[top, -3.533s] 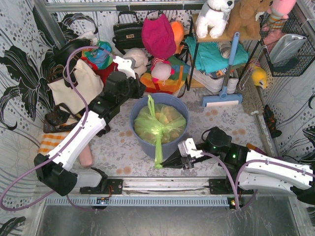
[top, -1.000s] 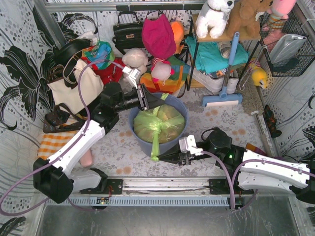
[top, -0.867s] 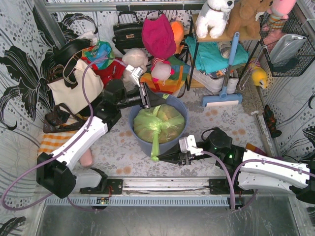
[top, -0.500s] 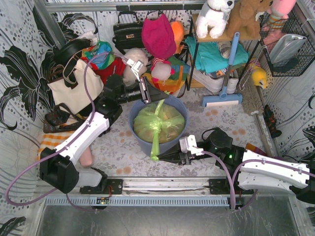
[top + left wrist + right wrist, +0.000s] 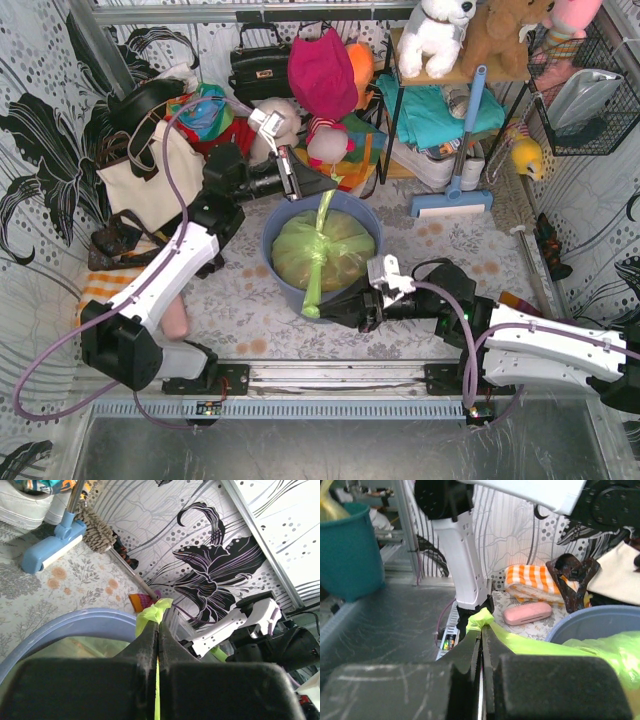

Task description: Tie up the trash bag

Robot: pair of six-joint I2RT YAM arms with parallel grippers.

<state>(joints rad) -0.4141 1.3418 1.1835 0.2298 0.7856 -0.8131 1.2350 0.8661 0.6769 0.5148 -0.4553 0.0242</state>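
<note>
The trash bag (image 5: pixel 322 245), lime-green with tan paper showing through, sits in the blue-grey bin (image 5: pixel 285 285). Two twisted strips run from its gathered top. My left gripper (image 5: pixel 326 183) is shut on the far strip (image 5: pixel 322 210) above the bin's back rim. In the left wrist view the pads of my left gripper (image 5: pixel 159 626) meet on green plastic (image 5: pixel 154 613). My right gripper (image 5: pixel 316 309) is shut on the near strip (image 5: pixel 313 285) in front of the bin. In the right wrist view the strip's end (image 5: pixel 481 619) bunches past my right gripper (image 5: pixel 482 631).
A blue floor brush (image 5: pixel 452 203) leans at the back right beside a shelf (image 5: pixel 430 120) of cloth and soft toys. Bags and a white tote (image 5: pixel 150 180) crowd the back left. A pink case (image 5: pixel 526 613) and an orange checked cloth (image 5: pixel 535 580) lie left of the bin.
My left gripper has shut on the far strip and drawn it up and back over the rim. My right gripper has moved closer to the bin with the near strip.
</note>
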